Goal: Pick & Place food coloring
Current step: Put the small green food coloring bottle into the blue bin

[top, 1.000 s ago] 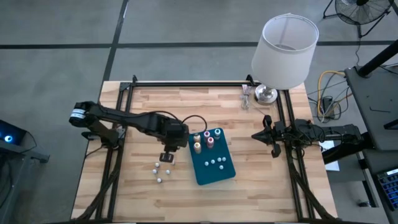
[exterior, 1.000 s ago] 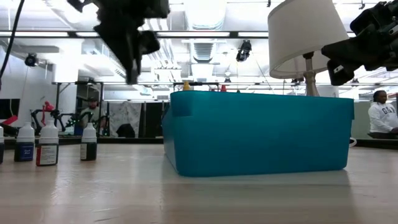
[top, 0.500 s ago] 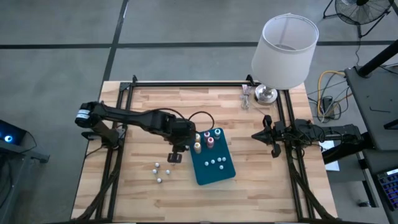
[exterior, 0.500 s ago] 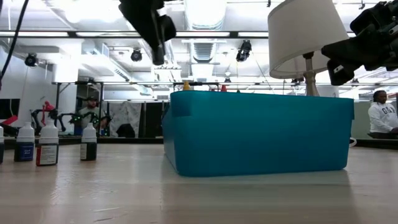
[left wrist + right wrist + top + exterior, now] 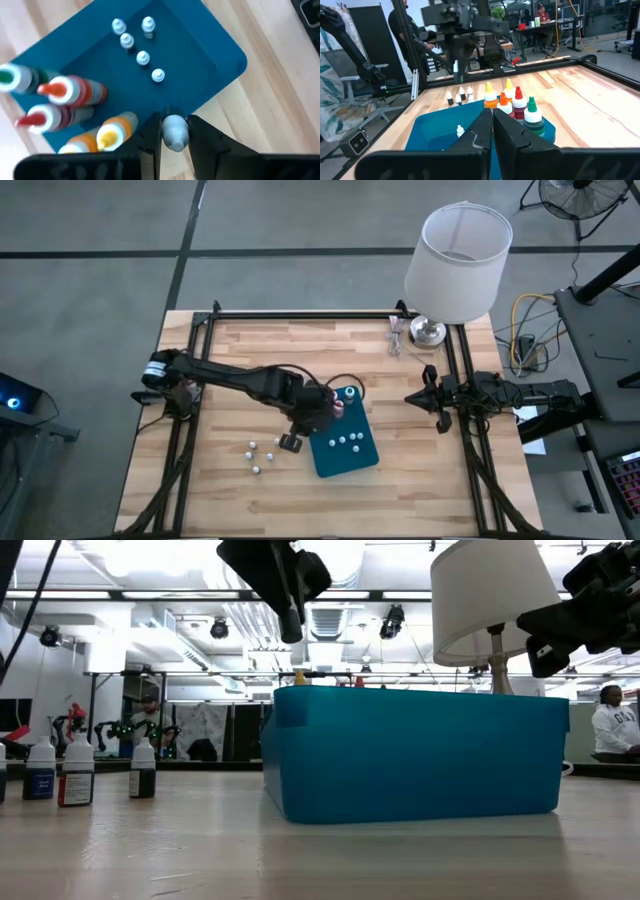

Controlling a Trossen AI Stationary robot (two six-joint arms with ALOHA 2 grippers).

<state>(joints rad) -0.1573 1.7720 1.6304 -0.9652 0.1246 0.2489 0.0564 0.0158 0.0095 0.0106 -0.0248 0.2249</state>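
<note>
The food coloring shows as tall bottles (image 5: 333,406) with coloured tops and several small whitish ones (image 5: 348,441) standing in the teal tray (image 5: 350,465). Several more small bottles (image 5: 257,454) stand on the wood left of the tray, also in the low view (image 5: 77,771). My left gripper (image 5: 315,420) hangs above the tray's left edge (image 5: 215,95), shut on one small whitish bottle (image 5: 174,132). In the low view it (image 5: 291,628) is well above the tray's wall (image 5: 420,755). My right gripper (image 5: 412,397) waits shut at the table's right side. My left gripper pinches the small bottle by its two sides (image 5: 167,138) between the two fingers, its whitish cap toward the wrist. The fingers (image 5: 150,135) slant down from the table's left. The bottle is lifted clear, high above the tray and the table.
A lamp with a white shade (image 5: 458,260) stands at the far right corner, with small metal pieces (image 5: 396,336) beside its foot. Black frame rails (image 5: 300,315) run along the far, left and right edges. Bare wood lies near and far of the tray.
My left gripper has carried the small bottle toward the table's right edge, from above the loose bottles to above the tray's left edge. It has risen a little and rolled about its own axis, staying shut on the bottle.
</note>
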